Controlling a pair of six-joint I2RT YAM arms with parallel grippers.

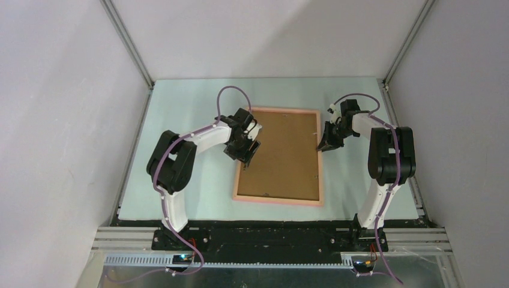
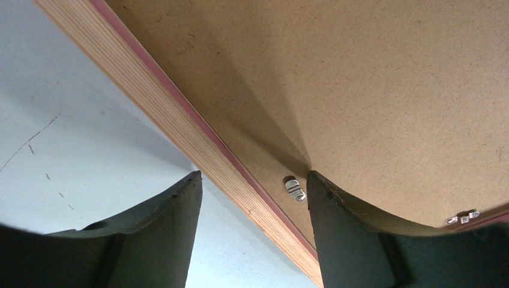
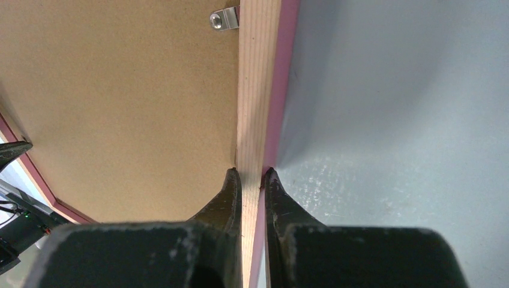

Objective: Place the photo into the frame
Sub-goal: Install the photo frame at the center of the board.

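Our right gripper (image 3: 249, 175) pinches the right rail of the salmon-pink frame (image 1: 277, 200), face down on the worktop (image 1: 198, 186), likely steadying it. Our left gripper (image 2: 252, 180) stands spread astride the left rail by a metal clip (image 2: 294, 187). The backing board (image 1: 282, 153) fills the frame; we cannot see the photo

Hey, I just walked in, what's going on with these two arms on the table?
Two robot arms are handling a salmon-pink wooden picture frame that lies face down on the pale table, its brown backing board facing up. The right claw pinches the frame's right rail. The left claw is open and straddles the left rail, beside a small metal clip.
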